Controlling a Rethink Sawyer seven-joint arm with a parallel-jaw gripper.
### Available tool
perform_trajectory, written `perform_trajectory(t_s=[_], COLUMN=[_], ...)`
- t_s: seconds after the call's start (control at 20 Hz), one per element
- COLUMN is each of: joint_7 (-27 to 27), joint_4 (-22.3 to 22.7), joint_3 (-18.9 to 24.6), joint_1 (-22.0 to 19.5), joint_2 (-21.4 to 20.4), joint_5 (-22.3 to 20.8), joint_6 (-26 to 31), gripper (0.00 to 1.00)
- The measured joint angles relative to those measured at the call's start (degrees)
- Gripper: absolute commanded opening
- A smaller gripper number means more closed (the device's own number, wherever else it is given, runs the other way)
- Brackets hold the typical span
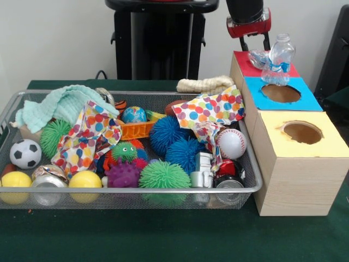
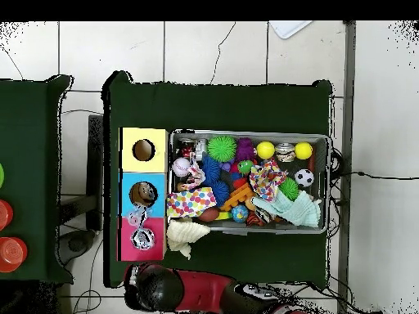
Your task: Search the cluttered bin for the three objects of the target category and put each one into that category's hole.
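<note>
Your clear water bottle [image 1: 280, 59] stands tilted over the far edge of the blue-surround hole [image 1: 281, 93], its base at the rim. Beyond it, your gripper [image 1: 258, 42] hangs released, fingers apart and clear of it. The bin [image 1: 136, 190] sits beside the boxes on the green desk [image 1: 163, 240].

Looks like a robotics lab or test room, not a home. Staged on a bench [image 1: 163, 240] draped in dark green cloth, set on a pale tiled floor [image 2: 213, 49] with loose black cables [image 2: 372, 176] trailing across it. Backed by a bare off-white wall [image 1: 54, 38] and a black robot pedestal [image 1: 158, 38] beside the red-and-black gripper [image 1: 257, 43]. Laid out in front of the gripper: three pale wooden sorting boxes [image 1: 297, 180] topped red, blue and yellow, and further off to its side a wire-mesh bin [image 1: 131, 190] heaped with toys. Second green-draped bench [image 2: 33, 180] across the floor.
</note>
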Motion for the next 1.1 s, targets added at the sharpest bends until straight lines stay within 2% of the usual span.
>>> perform_trajectory(t_s=[0.55, 1.1], joint_7=[0.0, 0.0], joint_4=[0.0, 0.0], joint_3=[0.0, 0.0], joint_1=[0.0, 0.0], joint_2=[-0.6, -3.8], joint_5=[0.0, 0.0], joint_6=[0.0, 0.0], gripper=[1.0, 1.0])
